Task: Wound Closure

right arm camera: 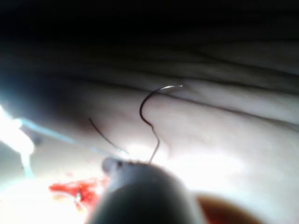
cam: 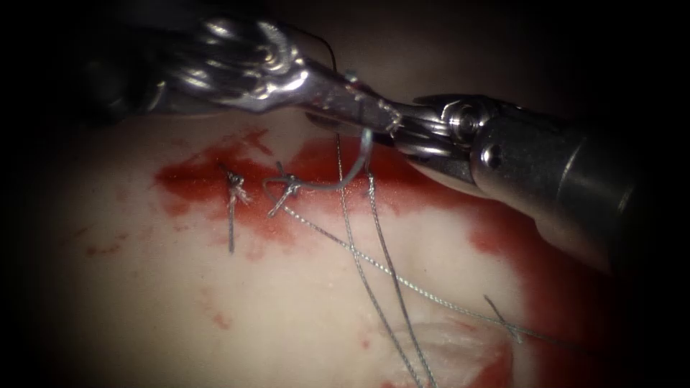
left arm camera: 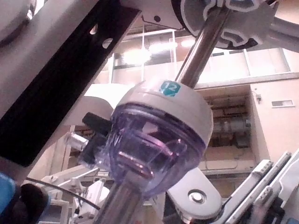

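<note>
1. The left wrist view showed a "12" label (left arm camera: 170, 87) on the white-and-purple cannula (left arm camera: 159, 140).
2. The right tool (cam: 406, 129) pinched the thread.
3. The left tool (cam: 345, 97) met it there; I could not tell its jaw state.
4. The thread curved down over the red fluid (cam: 316, 165) to a knot (cam: 287, 188) on the tissue (cam: 180, 302).
5. Thread (cam: 374, 266) trailed across the tissue.

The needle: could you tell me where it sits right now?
In the right wrist view the needle shows over the pale skin beyond the tool, free of the jaws.
</note>
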Robot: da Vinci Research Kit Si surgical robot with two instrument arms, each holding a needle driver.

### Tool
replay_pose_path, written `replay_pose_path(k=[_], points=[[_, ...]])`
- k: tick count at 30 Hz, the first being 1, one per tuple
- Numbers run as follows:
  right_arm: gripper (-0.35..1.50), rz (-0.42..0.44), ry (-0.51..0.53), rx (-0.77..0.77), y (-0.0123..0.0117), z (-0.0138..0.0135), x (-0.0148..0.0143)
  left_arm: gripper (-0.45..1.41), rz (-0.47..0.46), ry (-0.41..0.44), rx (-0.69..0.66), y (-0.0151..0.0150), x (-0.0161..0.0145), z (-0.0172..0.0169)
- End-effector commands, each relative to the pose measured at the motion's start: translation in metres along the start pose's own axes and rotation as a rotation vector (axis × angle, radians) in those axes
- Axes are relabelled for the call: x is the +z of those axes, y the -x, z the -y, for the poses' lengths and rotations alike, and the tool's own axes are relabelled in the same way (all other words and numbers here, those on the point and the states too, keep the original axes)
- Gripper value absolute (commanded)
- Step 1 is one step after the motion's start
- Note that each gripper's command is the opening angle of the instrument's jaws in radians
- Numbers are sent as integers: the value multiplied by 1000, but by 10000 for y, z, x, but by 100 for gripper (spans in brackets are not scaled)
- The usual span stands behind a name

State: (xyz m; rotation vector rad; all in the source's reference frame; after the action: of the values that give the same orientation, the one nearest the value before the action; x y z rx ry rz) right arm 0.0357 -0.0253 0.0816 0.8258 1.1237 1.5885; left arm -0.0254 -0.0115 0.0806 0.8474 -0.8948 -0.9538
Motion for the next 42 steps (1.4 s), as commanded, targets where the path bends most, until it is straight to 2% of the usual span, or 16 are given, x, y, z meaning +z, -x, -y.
replay_pose_path(k=[1, 7, 11, 15, 19, 22, 26, 28, 30, 42], points=[[-35, -14, -18, 5, -7, 5, 17, -45, -2, -9, -3, 14, 2, 2], [-35, -47, -79, 25, -13, 7, 20, -45, -32, 0, 14, 5, 8, -8], [-35, -87, -165, 117, -26, 8, 15, -45, -114, 56, 34, -11, 18, -27], [-35, -98, -196, 152, -31, 5, 9, -45, -199, 112, 46, -29, 28, -45], [-35, -94, -218, 183, -33, 3, 3, -45, -296, 198, 29, -49, 40, -71], [-35, -67, -265, 190, -31, 1, 1, -45, -326, 285, 40, -57, 47, -90], [-35, -52, -317, 212, -31, 0, 3, -45, -364, 357, 53, -73, 60, -117], [-35, -61, -362, 274, -29, 2, 8, -45, -379, 315, 38, -90, 75, -135], [-35, -63, -367, 285, -27, 3, 12, -45, -381, 315, 42, -95, 80, -139], [-35, -103, -487, 383, -21, 4, 24, -45, -416, 273, 68, -104, 100, -134]])
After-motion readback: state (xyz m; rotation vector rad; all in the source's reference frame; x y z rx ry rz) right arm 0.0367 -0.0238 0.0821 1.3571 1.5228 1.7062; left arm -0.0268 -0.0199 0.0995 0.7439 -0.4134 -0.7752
